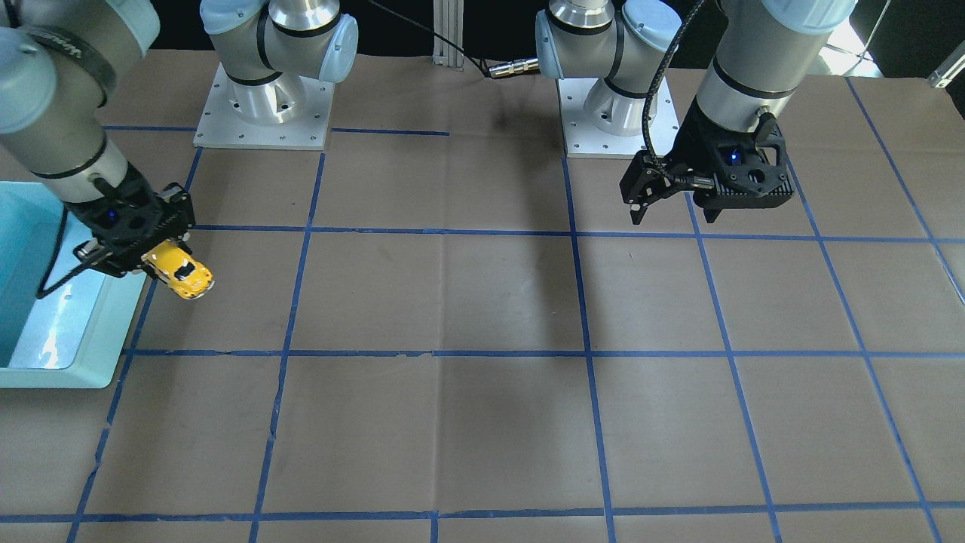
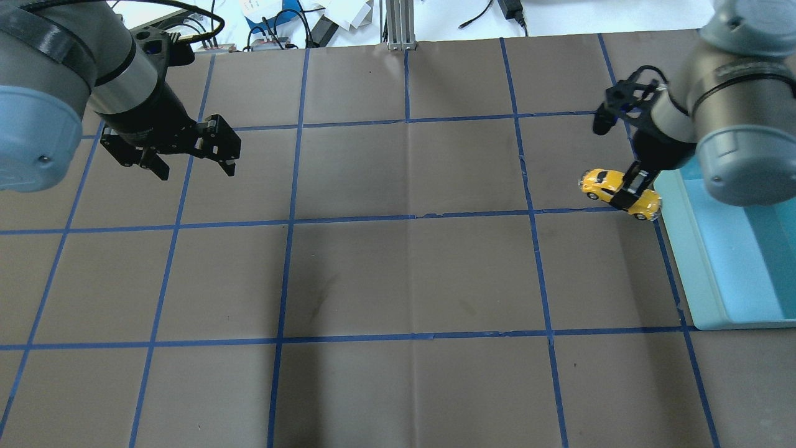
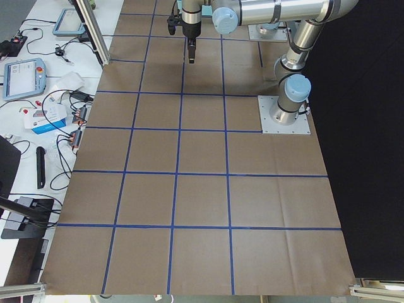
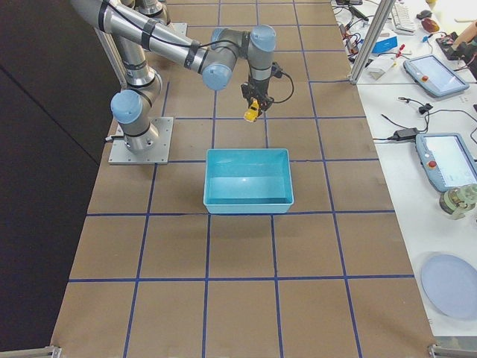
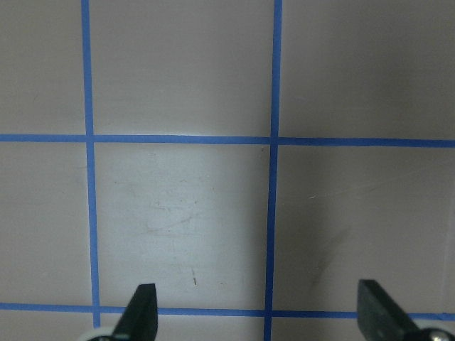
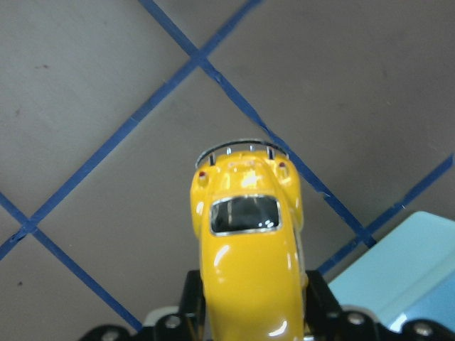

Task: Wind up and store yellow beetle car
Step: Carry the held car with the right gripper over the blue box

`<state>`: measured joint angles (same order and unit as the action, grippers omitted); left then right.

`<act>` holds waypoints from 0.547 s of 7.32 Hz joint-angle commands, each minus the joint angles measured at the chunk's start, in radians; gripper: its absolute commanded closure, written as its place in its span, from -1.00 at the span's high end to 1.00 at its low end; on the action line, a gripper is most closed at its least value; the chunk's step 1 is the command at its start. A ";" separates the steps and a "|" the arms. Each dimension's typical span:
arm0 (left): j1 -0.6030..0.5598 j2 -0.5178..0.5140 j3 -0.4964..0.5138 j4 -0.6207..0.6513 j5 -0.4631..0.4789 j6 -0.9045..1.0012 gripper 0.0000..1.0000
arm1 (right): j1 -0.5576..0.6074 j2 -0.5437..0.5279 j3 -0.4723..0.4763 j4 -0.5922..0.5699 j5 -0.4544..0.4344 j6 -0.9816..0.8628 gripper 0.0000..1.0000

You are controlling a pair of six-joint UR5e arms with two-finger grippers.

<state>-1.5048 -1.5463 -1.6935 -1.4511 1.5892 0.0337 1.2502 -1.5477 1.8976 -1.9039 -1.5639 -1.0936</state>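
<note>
The yellow beetle car (image 2: 599, 180) is clamped across its body between the fingers of my right gripper (image 2: 625, 194) and held off the table. It hangs just beside the rim of the light blue bin (image 2: 684, 255), outside it. The car also shows in the front view (image 1: 185, 273), the right side view (image 4: 253, 113) and the right wrist view (image 6: 247, 241), where it points away from the camera. My left gripper (image 2: 196, 172) is open and empty above the brown table, far from the car; its fingertips (image 5: 142, 309) frame bare table.
The bin (image 1: 83, 332) has a wet-looking, bare bottom (image 4: 248, 183). Blue tape lines (image 2: 410, 218) grid the brown table cover. The arm base plates (image 1: 264, 113) stand at the robot's edge. Cables and devices (image 3: 44, 117) lie beyond the table's far edge.
</note>
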 commanded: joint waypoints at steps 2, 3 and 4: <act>0.000 0.000 0.000 0.000 0.000 0.000 1.00 | -0.297 -0.005 0.006 0.048 0.071 0.108 -0.15; 0.000 0.000 0.000 0.000 0.000 0.002 1.00 | -0.311 -0.002 0.006 0.043 0.073 0.230 -0.15; 0.000 0.000 -0.002 0.000 0.000 0.000 1.00 | -0.316 0.006 0.008 0.031 0.073 0.250 -0.15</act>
<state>-1.5048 -1.5463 -1.6939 -1.4511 1.5892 0.0344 0.9573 -1.5488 1.9034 -1.8632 -1.4961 -0.9121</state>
